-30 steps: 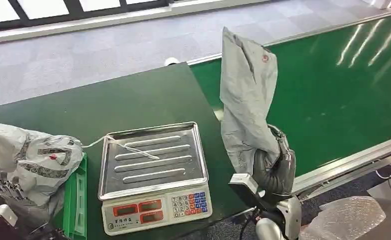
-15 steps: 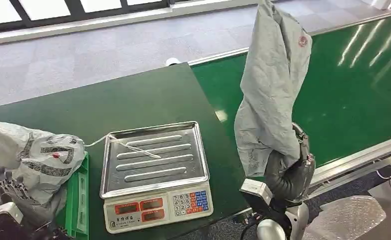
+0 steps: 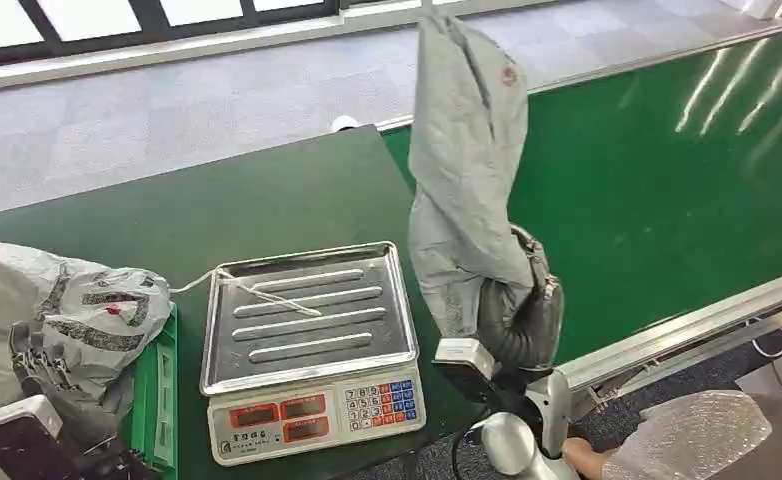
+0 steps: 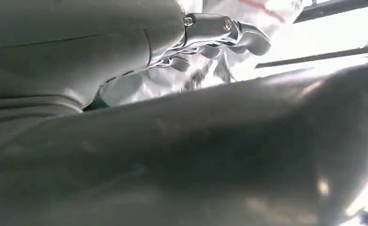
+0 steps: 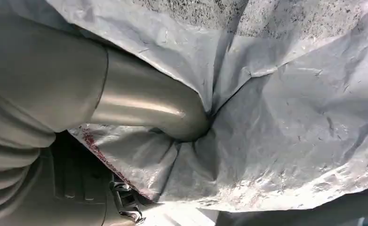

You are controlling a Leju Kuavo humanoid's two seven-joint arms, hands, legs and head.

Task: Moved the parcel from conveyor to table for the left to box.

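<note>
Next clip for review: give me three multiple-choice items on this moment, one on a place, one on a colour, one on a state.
1. Where is the weighing scale?
A. on the conveyor belt
B. on the dark green table
C. on the floor

2. What colour is the conveyor belt?
A. green
B. black
C. blue

3. What is the right hand doing?
A. hanging open
B. pressing the scale's keys
C. holding the grey parcel upright in the air

Answers:
1 B, the scale stands on the table beside the belt.
2 A, its surface is bright green.
3 C, the fingers grip the parcel's lower end, which rises above the hand.
</note>
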